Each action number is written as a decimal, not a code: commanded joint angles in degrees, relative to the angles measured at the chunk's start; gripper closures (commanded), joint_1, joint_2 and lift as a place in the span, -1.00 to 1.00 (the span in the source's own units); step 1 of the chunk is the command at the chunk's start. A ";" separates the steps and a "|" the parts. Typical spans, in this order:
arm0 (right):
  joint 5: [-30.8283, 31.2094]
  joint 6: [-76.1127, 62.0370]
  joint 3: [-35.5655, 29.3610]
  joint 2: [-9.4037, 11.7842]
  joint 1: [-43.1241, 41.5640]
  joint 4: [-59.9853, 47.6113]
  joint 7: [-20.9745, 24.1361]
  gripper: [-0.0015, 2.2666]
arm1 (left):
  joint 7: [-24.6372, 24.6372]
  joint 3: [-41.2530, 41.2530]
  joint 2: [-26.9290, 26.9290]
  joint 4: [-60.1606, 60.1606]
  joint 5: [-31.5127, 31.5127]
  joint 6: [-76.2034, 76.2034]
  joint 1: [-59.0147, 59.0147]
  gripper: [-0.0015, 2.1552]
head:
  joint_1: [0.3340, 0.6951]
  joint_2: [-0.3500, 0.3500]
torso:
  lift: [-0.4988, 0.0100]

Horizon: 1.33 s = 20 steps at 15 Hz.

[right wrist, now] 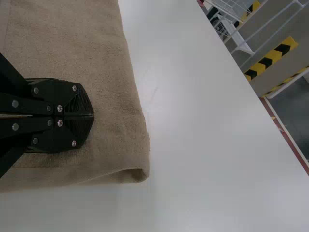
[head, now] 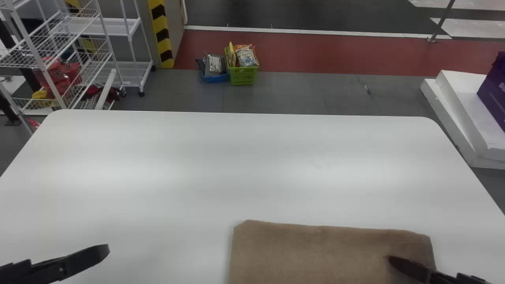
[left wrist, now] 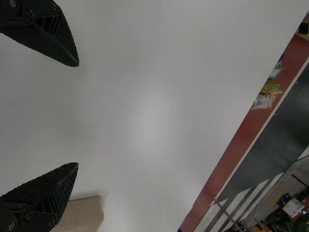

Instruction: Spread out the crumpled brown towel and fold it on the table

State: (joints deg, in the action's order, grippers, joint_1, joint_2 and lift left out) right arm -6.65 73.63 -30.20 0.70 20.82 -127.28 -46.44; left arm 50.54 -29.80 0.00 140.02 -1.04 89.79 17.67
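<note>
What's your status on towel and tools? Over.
Left tool open over table. Right tool shut, at towel's right end. Towel spread flat, one corner slightly lifted. Nothing visibly blocking either tool.

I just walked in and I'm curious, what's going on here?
A robot is folding a brown towel on a white table. The towel lies spread flat, with a small gap between layers at one corner. The right gripper, closed, is at the towel's right part; the left gripper is open over the table, left of the towel.
</note>
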 commanded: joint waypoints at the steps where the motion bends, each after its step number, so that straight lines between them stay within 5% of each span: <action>1: 1.82 0.34 3.66 -0.75 -1.22 1.33 0.12 0.81 | 0.00 -0.18 0.15 0.35 0.51 0.24 0.70 -0.92 | 1.00 -0.06 | 0.46; 8: 1.38 0.87 11.13 -0.75 0.71 1.95 2.32 0.81 | -0.09 -0.88 0.15 0.96 0.95 0.24 0.79 -0.92 | 1.00 0.29 | 0.46; 13: -1.87 -1.77 10.43 -0.75 5.55 -1.66 4.25 0.79 | -0.44 -1.14 0.15 4.39 4.03 0.24 3.86 -0.92 | 1.00 0.46 | 0.46; 16: -3.28 -1.60 7.61 -0.75 5.02 -3.59 4.25 0.55 | -1.50 -0.53 0.15 4.92 4.82 0.24 4.57 -0.92 | 1.00 0.39 | 0.46; 18: -5.65 -1.60 5.94 -0.75 5.02 -5.35 3.73 -0.54 | -1.41 -0.53 0.15 5.44 4.90 0.24 4.39 -0.92 | 1.00 0.23 | 0.46; 19: -6.53 -1.60 5.33 -0.75 5.02 -5.88 3.20 -0.87 | -0.97 -0.53 0.15 5.97 4.99 0.24 4.57 -0.92 | 1.00 0.22 | 0.46; 20: -8.11 -1.60 4.36 -0.75 5.11 -6.40 2.67 -0.99 | -0.79 -0.53 0.15 6.67 5.70 0.24 5.53 -0.92 | 1.00 0.21 | 0.46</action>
State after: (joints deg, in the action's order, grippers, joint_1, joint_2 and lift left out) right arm -13.04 71.98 -24.80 0.71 25.85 -132.96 -43.53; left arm 49.60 -30.32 0.00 145.92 4.13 89.79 22.39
